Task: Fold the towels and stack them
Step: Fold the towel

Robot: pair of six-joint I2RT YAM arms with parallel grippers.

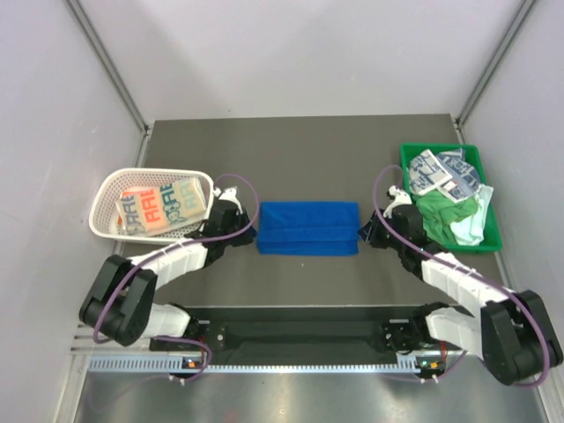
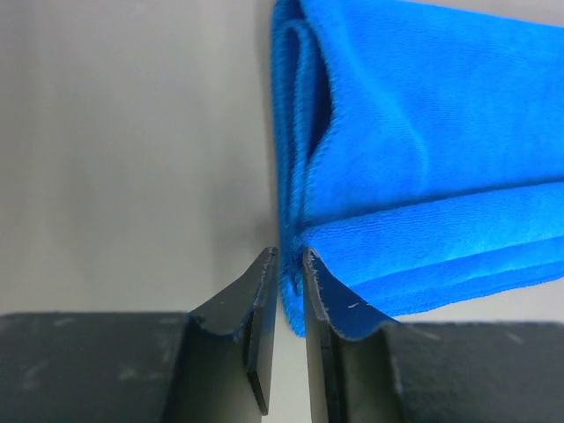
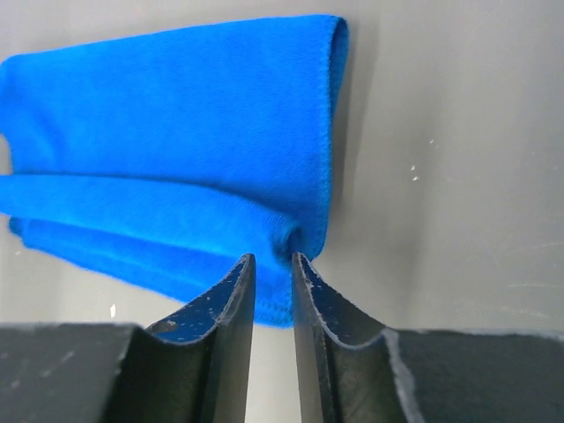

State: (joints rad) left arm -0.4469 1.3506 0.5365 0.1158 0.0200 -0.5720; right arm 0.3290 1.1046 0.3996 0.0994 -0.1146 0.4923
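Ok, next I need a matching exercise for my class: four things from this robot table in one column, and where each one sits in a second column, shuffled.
Things
1. blue towel
2. white mesh basket
3. green tray
4. orange-teal printed towel

Places
A. inside the basket
B. right side of the table
C. middle of the table, folded
D. left side of the table

Pairs: 1-C, 2-D, 3-B, 4-A
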